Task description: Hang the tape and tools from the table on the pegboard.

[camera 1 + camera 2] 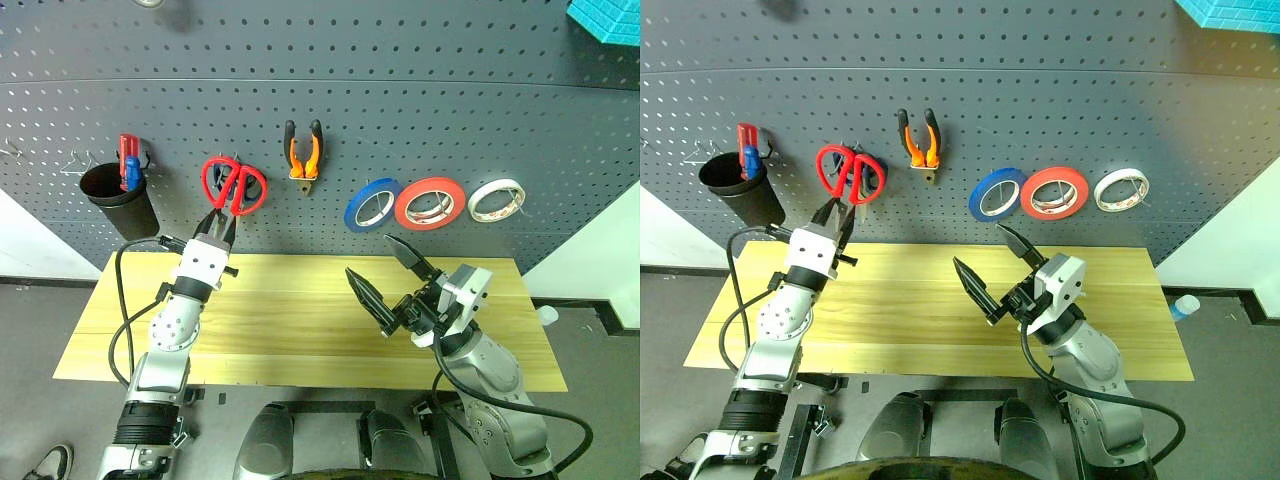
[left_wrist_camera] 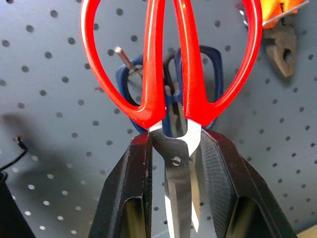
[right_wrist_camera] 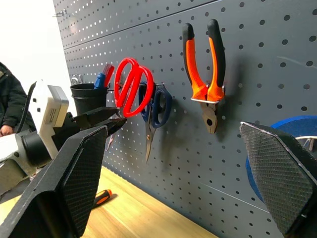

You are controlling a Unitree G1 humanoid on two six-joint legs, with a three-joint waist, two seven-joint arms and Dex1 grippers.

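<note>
My left gripper (image 1: 217,222) is shut on the red-handled scissors (image 1: 234,186), gripping the steel blades at the pivot (image 2: 176,161) with the handles pointing up. The red loops stand against the pegboard (image 1: 450,80), just in front of blue-handled scissors (image 2: 209,64) that hang there. A hook's tip (image 2: 124,57) shows through one red loop; I cannot tell whether the loop is on it. The orange-and-black pliers (image 1: 303,150) and the red tape (image 1: 429,203) hang on the board. Above the middle of the table (image 1: 300,320), my right gripper (image 1: 368,255) stands wide open and holds nothing.
A blue roll (image 1: 372,204) and a white roll (image 1: 497,200) hang on either side of the red tape. A black cup (image 1: 120,195) with red and blue handles in it hangs at the left. A small orange-and-black handle (image 3: 102,197) lies on the table. A person (image 3: 10,106) stands beyond.
</note>
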